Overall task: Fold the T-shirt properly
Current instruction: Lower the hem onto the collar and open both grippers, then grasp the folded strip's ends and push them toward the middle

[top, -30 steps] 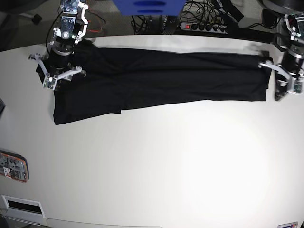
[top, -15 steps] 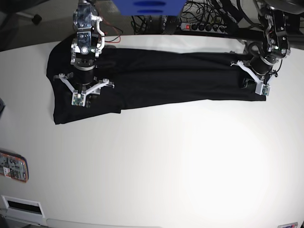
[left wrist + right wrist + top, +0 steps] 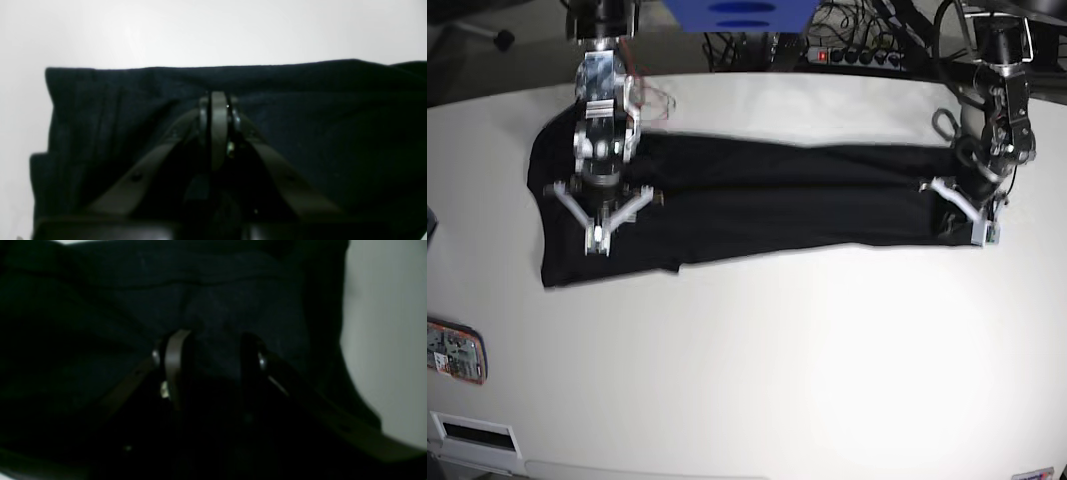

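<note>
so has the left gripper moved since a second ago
Yes. The left gripper, shut, came down the base view and inward over the plain black cloth T-shirt, away from the power strip behind the white table.

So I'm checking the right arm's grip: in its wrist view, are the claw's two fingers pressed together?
No, the right claw shows a clear gap between its fingers, with the T-shirt visible through it.

a plain black t-shirt (image 3: 767, 200) is seen, no print shown, laid against a white worktop (image 3: 777, 350); a blue panel (image 3: 737, 14) is glimpsed behind.
</note>
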Action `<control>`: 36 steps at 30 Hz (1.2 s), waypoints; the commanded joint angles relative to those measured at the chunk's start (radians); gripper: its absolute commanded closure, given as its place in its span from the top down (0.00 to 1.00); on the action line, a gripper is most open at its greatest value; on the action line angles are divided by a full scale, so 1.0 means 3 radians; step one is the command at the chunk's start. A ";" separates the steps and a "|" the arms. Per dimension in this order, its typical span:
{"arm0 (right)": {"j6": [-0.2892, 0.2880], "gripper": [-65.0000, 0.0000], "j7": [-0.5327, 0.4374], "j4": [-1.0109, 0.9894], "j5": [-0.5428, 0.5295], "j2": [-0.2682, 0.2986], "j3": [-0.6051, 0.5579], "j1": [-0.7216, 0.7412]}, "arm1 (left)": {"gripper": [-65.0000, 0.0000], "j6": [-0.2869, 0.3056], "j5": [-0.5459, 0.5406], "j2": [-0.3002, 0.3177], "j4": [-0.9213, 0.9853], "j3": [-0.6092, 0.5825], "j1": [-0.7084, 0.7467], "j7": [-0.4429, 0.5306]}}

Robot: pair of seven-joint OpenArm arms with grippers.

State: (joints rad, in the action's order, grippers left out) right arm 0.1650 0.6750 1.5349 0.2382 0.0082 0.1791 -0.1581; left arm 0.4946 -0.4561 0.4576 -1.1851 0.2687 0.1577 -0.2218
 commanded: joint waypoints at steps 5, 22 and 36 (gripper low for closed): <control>-0.0036 0.36 0.0223 -0.0004 0.0011 -0.0004 -0.0017 0.0397 | 0.00 -0.0122 0.0413 0.0017 0.0275 -0.0024 -0.0329 -0.0317; -0.0266 0.58 0.0300 0.1100 0.0017 0.0113 -0.0390 0.0218 | 0.27 -0.0112 -0.0697 0.0538 -0.1034 0.0058 0.0223 -0.0174; -0.0266 0.59 0.0305 0.1218 0.0037 0.0108 -0.0395 -0.0059 | 0.51 0.0678 -0.1924 0.1035 -0.0272 0.0641 0.0428 -0.0578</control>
State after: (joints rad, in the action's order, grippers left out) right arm 0.0788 0.7795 1.8835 0.2443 0.0368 0.0589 -0.1787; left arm 0.7021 -1.0100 0.7406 -1.2610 0.4484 0.3130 -0.4297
